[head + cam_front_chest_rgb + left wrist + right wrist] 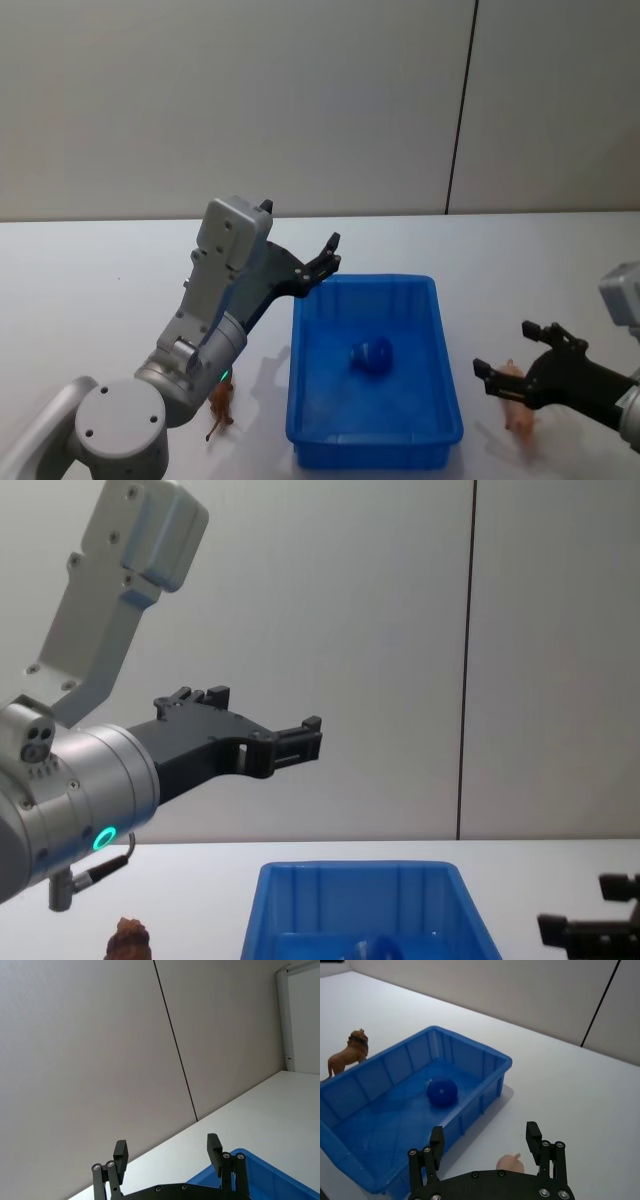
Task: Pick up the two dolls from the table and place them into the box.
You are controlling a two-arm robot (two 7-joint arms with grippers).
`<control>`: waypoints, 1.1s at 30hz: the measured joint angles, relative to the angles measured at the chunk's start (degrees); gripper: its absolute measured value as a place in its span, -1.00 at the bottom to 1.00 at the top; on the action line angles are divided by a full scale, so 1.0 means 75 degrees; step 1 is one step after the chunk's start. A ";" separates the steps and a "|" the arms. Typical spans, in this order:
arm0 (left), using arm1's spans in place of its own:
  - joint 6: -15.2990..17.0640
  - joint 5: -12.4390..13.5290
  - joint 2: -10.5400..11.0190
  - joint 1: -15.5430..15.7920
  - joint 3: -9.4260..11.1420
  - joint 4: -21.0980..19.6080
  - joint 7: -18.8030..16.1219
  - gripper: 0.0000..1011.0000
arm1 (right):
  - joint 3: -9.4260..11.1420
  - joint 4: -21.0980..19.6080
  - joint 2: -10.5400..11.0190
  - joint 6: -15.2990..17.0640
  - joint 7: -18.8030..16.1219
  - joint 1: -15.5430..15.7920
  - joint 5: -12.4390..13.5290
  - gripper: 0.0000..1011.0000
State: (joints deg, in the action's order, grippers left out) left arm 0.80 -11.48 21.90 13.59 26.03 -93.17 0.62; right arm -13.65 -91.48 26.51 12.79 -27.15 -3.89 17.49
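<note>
Where the white table [100, 280] lies closest to the robot, the reddish-brown doll [220, 405], shaped like a lion, stands upright on the tabletop just beside the near left corner of the box [440, 400], outside it. On the box's other side the right gripper [505, 352] hangs low over the table with its fingers spread wide and nothing clamped. A small pink toy [518, 412] lies on the table right under it, beside the box's right wall. Within the box, the blue doll [372, 357] rests on the floor near the middle, apart from the ribbed walls. Farther back, the left gripper [330, 255] is raised in the air above the box's far left corner, its fingers parted and bare, pointing toward the grey wall [300, 100] behind the table.
</note>
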 joint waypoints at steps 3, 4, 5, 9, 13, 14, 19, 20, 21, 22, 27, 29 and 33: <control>0.0000 0.0000 0.0000 0.0000 0.0000 0.0000 0.0000 0.98 | -0.0002 0.0012 0.0024 0.0148 0.0020 0.0023 -0.0029 0.99; 0.0000 0.0000 0.0000 0.0000 0.0000 0.0000 0.0000 0.98 | -0.0004 0.0017 0.0026 0.0185 0.0024 0.0025 -0.0039 0.99; 0.0000 0.0000 0.0000 0.0000 0.0000 0.0000 0.0000 0.98 | -0.0007 0.0030 0.0030 0.0219 0.0027 0.0029 -0.0049 0.99; 0.0000 0.0000 0.0000 0.0000 0.0000 0.0000 0.0000 0.98 | -0.0028 0.0089 0.0042 0.0400 0.0054 0.0040 -0.0102 0.99; 0.0000 0.0000 0.0000 0.0000 0.0000 0.0000 0.0000 0.98 | -0.0049 0.0172 0.0049 0.0604 0.0095 0.0045 -0.0165 0.99; 0.0000 0.0000 0.0000 0.0000 0.0000 0.0000 0.0000 0.98 | -0.0053 0.0185 0.0049 0.0623 0.0100 0.0045 -0.0172 0.99; 0.0000 0.0000 0.0000 0.0000 0.0000 0.0000 0.0000 0.98 | -0.0079 0.0285 0.0051 0.0813 0.0141 0.0049 -0.0218 0.99; 0.0000 0.0000 0.0000 0.0000 0.0000 0.0000 0.0000 0.98 | -0.0084 0.0304 0.0051 0.0835 0.0146 0.0050 -0.0222 0.99; 0.0000 0.0000 -0.0001 0.0000 0.0000 0.0000 0.0000 0.98 | -0.0091 0.0330 0.0049 0.0875 0.0157 0.0050 -0.0230 0.99; 0.0000 0.0000 0.0000 0.0000 0.0000 0.0000 0.0000 0.98 | -0.0096 0.0347 0.0046 0.0901 0.0163 0.0050 -0.0235 0.99; 0.0000 0.0000 0.0000 0.0000 0.0000 0.0000 0.0000 0.98 | -0.0124 0.0435 0.0026 0.0988 0.0187 0.0044 -0.0252 0.99; 0.0000 0.0000 0.0000 0.0000 0.0000 0.0000 0.0000 0.98 | -0.0139 0.0471 0.0013 0.1029 0.0191 0.0036 -0.0260 0.99; 0.0000 0.0000 0.0000 0.0000 0.0000 0.0000 0.0000 0.98 | -0.0172 0.0527 -0.0019 0.1085 0.0191 0.0016 -0.0267 0.99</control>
State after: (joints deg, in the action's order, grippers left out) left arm 0.79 -11.48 21.89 13.59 26.03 -93.17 0.62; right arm -14.94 -87.53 26.37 20.93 -25.72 -3.77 15.48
